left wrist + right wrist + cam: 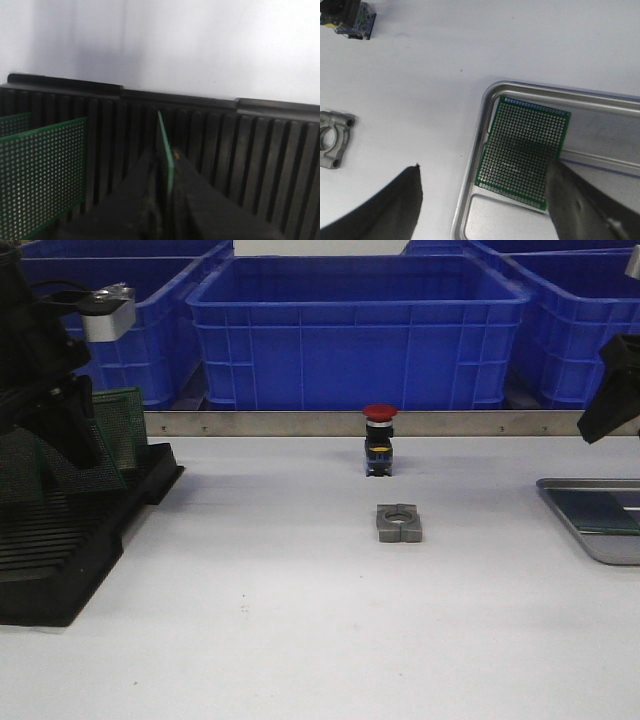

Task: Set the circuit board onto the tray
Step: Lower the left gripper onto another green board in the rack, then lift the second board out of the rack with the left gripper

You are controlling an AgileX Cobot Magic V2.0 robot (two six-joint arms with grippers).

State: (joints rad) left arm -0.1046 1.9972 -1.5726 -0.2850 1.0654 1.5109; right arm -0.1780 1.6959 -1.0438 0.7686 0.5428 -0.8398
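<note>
In the left wrist view my left gripper (pixel 167 161) is shut on a green circuit board (pixel 164 142), seen edge-on and upright over the slots of the black rack (pixel 260 150). Another perforated green board (pixel 42 170) stands in the rack beside it. From the front, the left arm (pixel 60 410) hangs over the rack (pixel 60 550) at the far left. The silver tray (pixel 475 170) lies at the right table edge (pixel 600 545) with one green board (pixel 525 150) flat on its floor. My right gripper (pixel 485 200) hovers open above the tray's left side, holding nothing.
A red-capped push button (pixel 380 440) and a grey metal clamp block (pixel 399 523) sit mid-table. Blue plastic bins (pixel 360 330) line the back behind a metal strip. More green boards (pixel 120 425) stand in the rack by the left arm.
</note>
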